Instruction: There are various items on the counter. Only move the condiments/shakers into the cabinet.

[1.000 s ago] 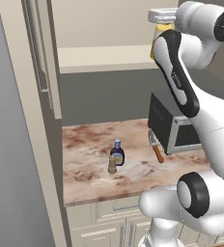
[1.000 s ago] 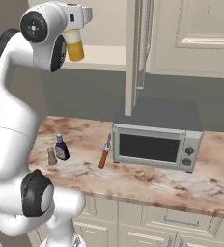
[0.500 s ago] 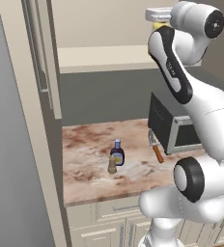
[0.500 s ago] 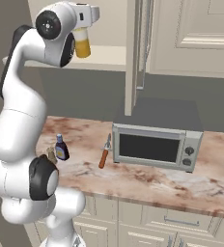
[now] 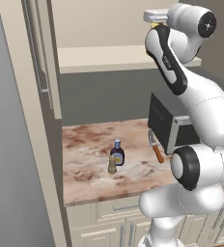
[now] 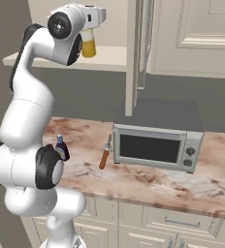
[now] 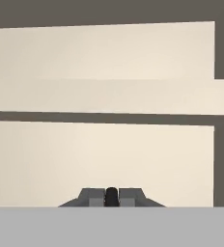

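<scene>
Gripper (image 6: 88, 30) raised at cabinet (image 5: 126, 58) shelf level, jaws clamped on the yellow squeeze bottle (image 6: 88, 47) — bottle hangs below the hand, just in front of the shelf edge. On the counter (image 5: 85, 166) w/ the microwave (image 6: 158, 143) as ref: orange-brown stick (image 6: 104, 154) lies just beside its left end. Blue-capped dark bottle (image 5: 117, 153) & tan pepper shaker (image 5: 112, 164) stand farther left, close together.

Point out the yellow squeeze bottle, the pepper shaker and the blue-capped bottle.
yellow squeeze bottle (image 6: 88, 47), right base view, on its yellow body under the hand.
pepper shaker (image 5: 112, 165), left base view, on its tan body.
blue-capped bottle (image 5: 117, 154), left base view, on its dark body.
</scene>
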